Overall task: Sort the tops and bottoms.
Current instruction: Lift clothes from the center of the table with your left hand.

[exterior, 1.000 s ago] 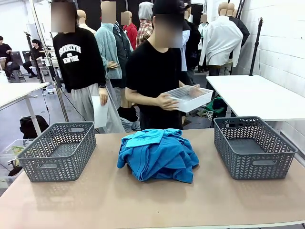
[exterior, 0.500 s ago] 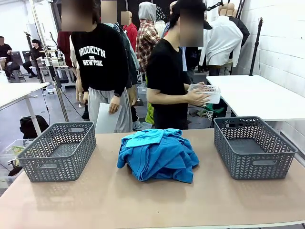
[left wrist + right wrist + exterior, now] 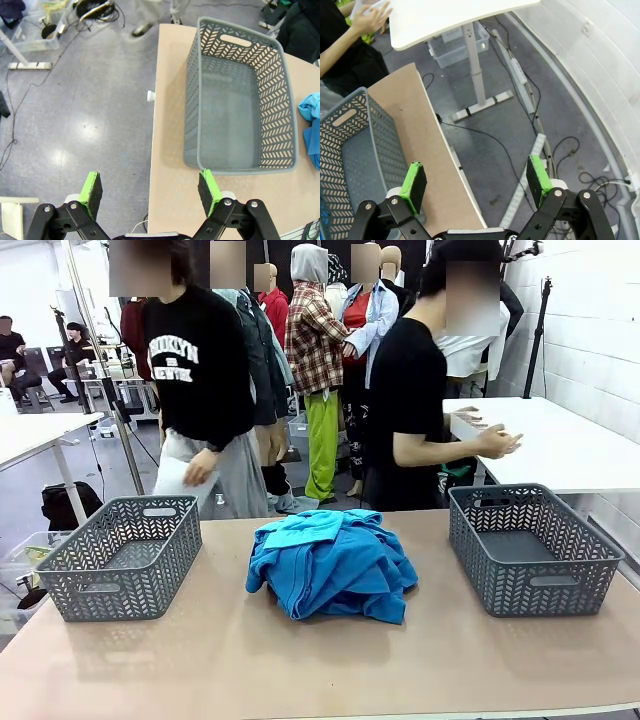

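Blue garments (image 3: 332, 565): one heaped pile in the middle of the table (image 3: 300, 670), toward its far edge, with a paler turquoise piece on top. The folds are interlocked, and only the turquoise piece can be picked out by eye.

Left basket (image 3: 125, 555) by the table's left edge and right basket (image 3: 530, 545) by the right edge, both bare inside.

Left gripper (image 3: 150, 187): jaws wide apart, nothing held, hanging over the table's left edge just outside the left basket.

Right gripper (image 3: 476, 177): equally wide, nothing held, out over the table's right edge.

Risks, as judged:
- A pinch into the heap may catch two layers or drag the whole pile, since the pieces are tangled.
- The shared colour makes a top easy to mistake for a bottom, so a piece could go in the wrong basket.
- A long garment may drape over a rim and tug the light basket toward the edge.

Person (image 3: 410, 420) at the far edge is turned to a white side table (image 3: 560, 440).
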{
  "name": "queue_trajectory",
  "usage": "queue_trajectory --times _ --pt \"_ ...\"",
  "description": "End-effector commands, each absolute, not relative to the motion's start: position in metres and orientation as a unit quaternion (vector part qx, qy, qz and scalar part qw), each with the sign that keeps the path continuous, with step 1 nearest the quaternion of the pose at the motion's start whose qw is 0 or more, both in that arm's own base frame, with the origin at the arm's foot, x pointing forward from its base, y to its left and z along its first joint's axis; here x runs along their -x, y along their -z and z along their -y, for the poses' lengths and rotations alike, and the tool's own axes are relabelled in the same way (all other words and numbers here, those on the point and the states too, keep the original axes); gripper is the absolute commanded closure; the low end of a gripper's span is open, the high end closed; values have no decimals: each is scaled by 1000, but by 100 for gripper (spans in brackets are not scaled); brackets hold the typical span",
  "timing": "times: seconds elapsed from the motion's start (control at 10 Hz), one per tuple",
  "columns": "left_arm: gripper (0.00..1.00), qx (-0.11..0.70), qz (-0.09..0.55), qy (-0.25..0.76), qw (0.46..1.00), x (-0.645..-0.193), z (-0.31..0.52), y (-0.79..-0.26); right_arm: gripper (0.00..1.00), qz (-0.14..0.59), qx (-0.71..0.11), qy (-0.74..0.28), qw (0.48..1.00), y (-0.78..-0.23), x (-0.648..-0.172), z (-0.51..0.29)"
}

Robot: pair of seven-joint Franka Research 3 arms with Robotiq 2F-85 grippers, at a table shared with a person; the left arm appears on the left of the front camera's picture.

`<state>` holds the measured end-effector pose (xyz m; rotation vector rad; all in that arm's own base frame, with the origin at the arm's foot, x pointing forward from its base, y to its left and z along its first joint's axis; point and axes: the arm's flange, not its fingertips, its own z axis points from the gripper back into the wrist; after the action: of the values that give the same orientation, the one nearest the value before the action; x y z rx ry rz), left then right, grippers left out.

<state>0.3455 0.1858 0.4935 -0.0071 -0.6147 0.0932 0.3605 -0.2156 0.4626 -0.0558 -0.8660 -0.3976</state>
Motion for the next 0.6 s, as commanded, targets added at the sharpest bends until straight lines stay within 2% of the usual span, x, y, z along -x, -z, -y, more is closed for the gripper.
queue_trajectory --times 0.0,0.5 --pt "0 -2 302 -41 952 -343 -188 -494 0 413 24 190 891 -463 -359 216" --pt "0 -2 302 -41 952 -343 -188 -494 0 413 24 190 891 -463 -359 216"
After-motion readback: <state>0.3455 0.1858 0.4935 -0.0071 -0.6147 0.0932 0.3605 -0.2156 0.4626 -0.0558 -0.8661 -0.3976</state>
